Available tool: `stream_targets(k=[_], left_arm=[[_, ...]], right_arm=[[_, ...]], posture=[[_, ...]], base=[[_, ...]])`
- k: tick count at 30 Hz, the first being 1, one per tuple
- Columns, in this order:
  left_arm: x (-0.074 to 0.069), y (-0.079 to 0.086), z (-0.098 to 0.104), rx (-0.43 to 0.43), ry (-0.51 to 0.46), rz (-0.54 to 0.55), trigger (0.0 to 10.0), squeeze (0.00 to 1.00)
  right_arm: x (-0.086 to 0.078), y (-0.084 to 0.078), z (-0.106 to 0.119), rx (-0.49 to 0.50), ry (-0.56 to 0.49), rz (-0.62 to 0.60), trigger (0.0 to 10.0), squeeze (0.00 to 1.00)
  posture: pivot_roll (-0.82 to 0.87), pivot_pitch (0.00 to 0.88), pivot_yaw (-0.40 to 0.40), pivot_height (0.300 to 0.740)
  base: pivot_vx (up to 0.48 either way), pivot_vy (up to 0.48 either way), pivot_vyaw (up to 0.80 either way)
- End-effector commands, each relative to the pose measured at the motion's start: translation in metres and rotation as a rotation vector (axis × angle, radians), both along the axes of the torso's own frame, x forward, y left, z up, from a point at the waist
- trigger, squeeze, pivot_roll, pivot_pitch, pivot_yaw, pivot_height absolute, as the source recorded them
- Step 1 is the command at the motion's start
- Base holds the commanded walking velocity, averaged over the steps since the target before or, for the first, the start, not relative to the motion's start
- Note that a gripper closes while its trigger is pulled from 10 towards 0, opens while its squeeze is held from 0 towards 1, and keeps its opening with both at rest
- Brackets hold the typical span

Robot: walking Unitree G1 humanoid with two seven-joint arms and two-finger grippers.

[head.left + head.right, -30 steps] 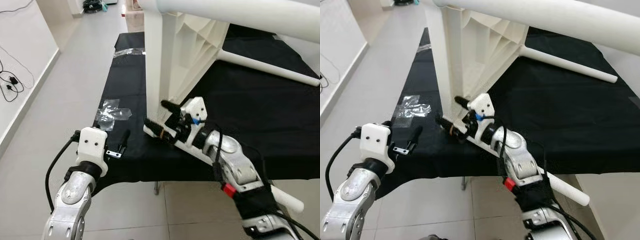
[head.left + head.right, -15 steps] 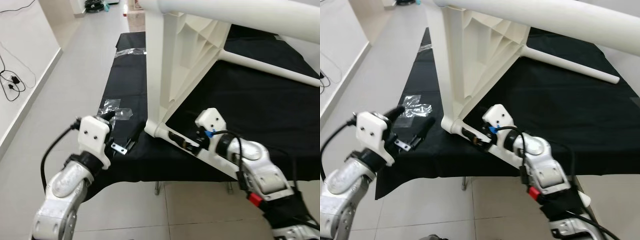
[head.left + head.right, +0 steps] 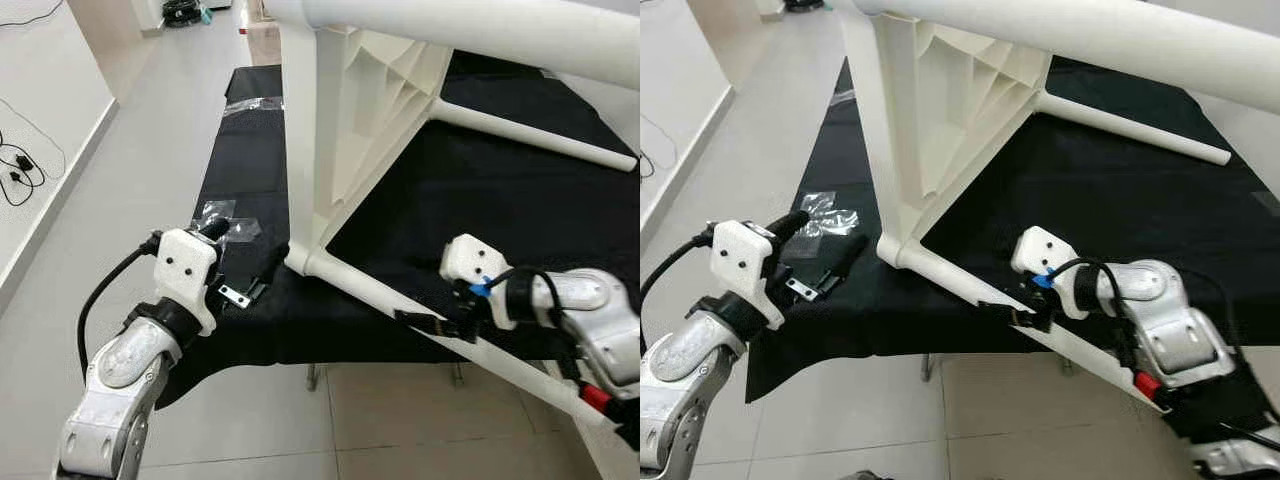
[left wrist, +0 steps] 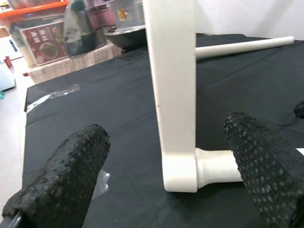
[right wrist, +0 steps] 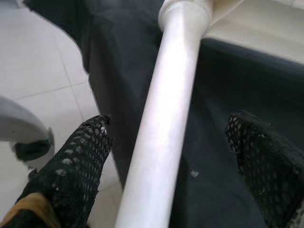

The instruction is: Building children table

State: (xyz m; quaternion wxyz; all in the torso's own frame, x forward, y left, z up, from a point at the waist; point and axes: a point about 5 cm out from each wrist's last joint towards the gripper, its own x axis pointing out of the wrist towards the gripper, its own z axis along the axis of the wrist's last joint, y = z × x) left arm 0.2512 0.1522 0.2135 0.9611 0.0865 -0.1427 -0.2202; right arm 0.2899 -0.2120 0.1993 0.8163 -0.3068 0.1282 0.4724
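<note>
Two grippers work around a white children's table frame (image 3: pixel 350 110) that stands tipped on a black cloth (image 3: pixel 500 210) covering a low bench. The frame's upright panel rises from the cloth, and at its lower corner a socket (image 4: pixel 180 171) receives a long white leg (image 3: pixel 400 305) that runs out from the corner past the near edge of the cloth and over the tiled floor (image 3: pixel 130 170). A second white leg (image 3: pixel 540 135) runs out over the cloth from the frame, on its far side. The right gripper (image 5: pixel 166 156) sits partway along the socketed leg, away from the corner, its black fingers (image 5: pixel 76 166) spread wide on either side of the tube without touching it. The left gripper (image 4: pixel 166 175) hovers near the frame's lower corner, on the side away from the right gripper, facing the upright and socket with fingers (image 4: pixel 66 171) held wide apart and empty. Crumpled clear plastic wrap (image 3: pixel 225 220) lies on the cloth just beside the left gripper, farther from the frame, and another clear piece (image 3: pixel 255 103) lies at the cloth's far end.
</note>
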Motion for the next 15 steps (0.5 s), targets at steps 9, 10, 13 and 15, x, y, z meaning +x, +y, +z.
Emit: stream_targets(k=[9, 10, 13, 15], left_arm=[[0.015, -0.004, 0.003, 0.063, -0.019, -0.051, 10.0, 0.0], [0.018, -0.006, 0.004, 0.078, -0.027, -0.055, 10.0, 0.0], [0.023, -0.009, 0.006, 0.095, -0.038, -0.059, 10.0, 0.0], [0.025, -0.009, 0.006, 0.098, -0.042, -0.061, 10.0, 0.0]], right_arm=[[-0.013, -0.011, -0.027, -0.188, 0.158, -0.026, 10.0, 0.0], [-0.013, -0.014, -0.028, -0.203, 0.166, -0.046, 10.0, 0.0], [-0.01, -0.019, -0.028, -0.229, 0.161, -0.09, 10.0, 0.0], [-0.009, -0.021, -0.028, -0.245, 0.158, -0.107, 10.0, 0.0]], posture=[[0.01, 0.135, 0.025, 0.74], [0.01, 0.136, 0.027, 0.74], [0.01, 0.135, 0.029, 0.74], [0.01, 0.135, 0.029, 0.74]], base=[[0.0, 0.0, 0.0], [0.0, 0.0, 0.0], [0.0, 0.0, 0.0], [0.0, 0.0, 0.0]])
